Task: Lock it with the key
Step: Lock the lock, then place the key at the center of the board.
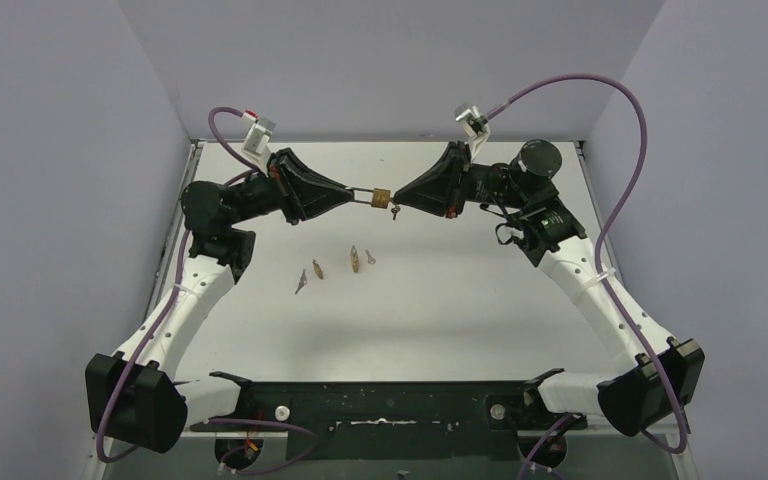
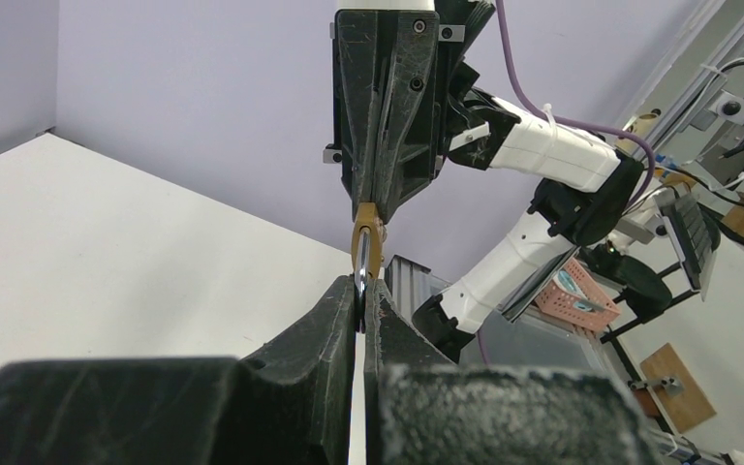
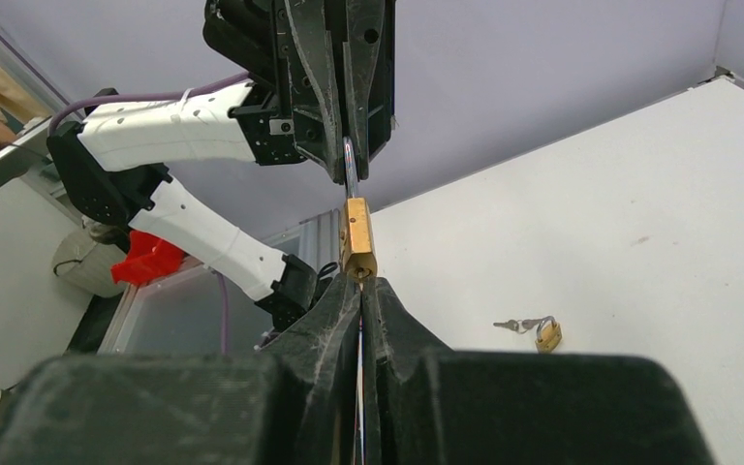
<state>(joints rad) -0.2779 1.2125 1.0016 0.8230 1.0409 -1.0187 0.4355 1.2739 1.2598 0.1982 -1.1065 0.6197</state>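
Grips the padlock [image 1: 381,197] in mid-air above the table [image 1: 460,310], by the shackle [image 3: 349,170] with the left gripper [image 2: 361,291] clamped shut and at the keyhole end with the right gripper [image 3: 360,291], also closed tight, seemingly on a key hidden between its pads. Could spin the padlock rather than the key if the thin shackle slips in that pinch, or lever the key out crooked if the arms drift off one line. Might also snag the spare key [image 1: 394,211] dangling underneath
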